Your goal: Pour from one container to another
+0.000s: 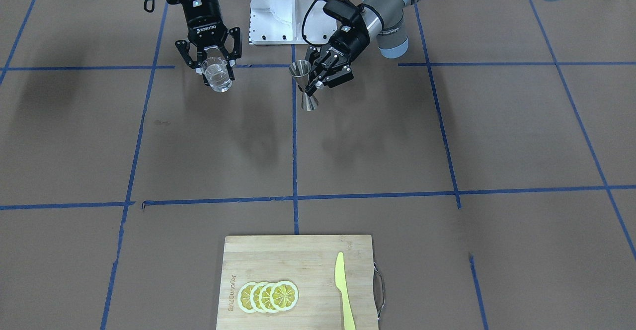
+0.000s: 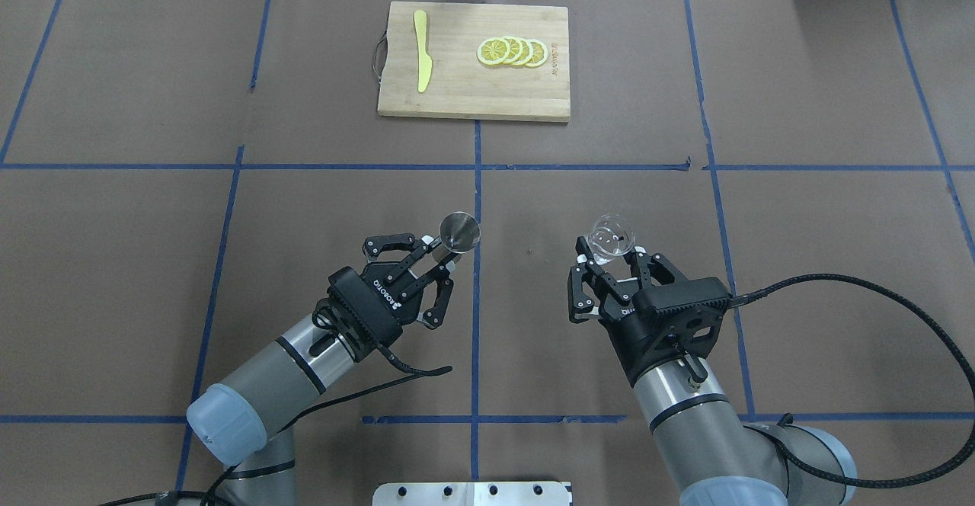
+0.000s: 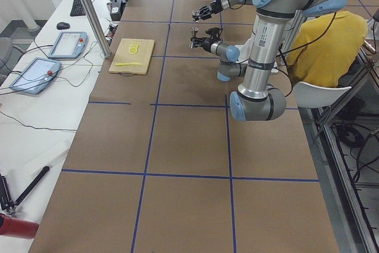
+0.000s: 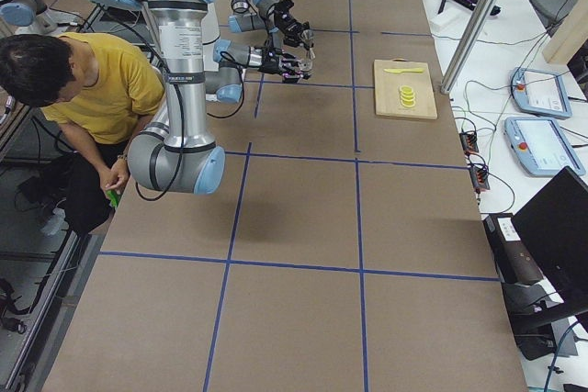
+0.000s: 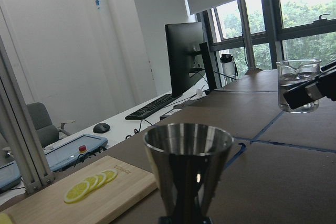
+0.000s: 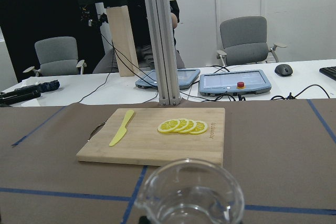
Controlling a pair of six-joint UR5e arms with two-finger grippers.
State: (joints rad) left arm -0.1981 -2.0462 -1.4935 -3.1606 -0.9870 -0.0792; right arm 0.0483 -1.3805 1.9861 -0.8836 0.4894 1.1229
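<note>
Left gripper (image 2: 440, 254): fingers closed on waist of jigger (image 2: 460, 232), upright; right gripper (image 2: 609, 256): fingers clamped round glass cup (image 2: 613, 235), part-filled, at jigger's 3 o'clock, well apart; best approach: bring lip over jigger mouth, hold jigger level, tilt slowly toward 9 o'clock.

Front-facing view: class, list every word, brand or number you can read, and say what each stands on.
"ROBOTIQ": on the body of the right tool.
"ROBOTIQ": on the body of the left tool.
Brand on the cutting board: too blurred to read.
Marks on the glass cup: too small to read.
</note>
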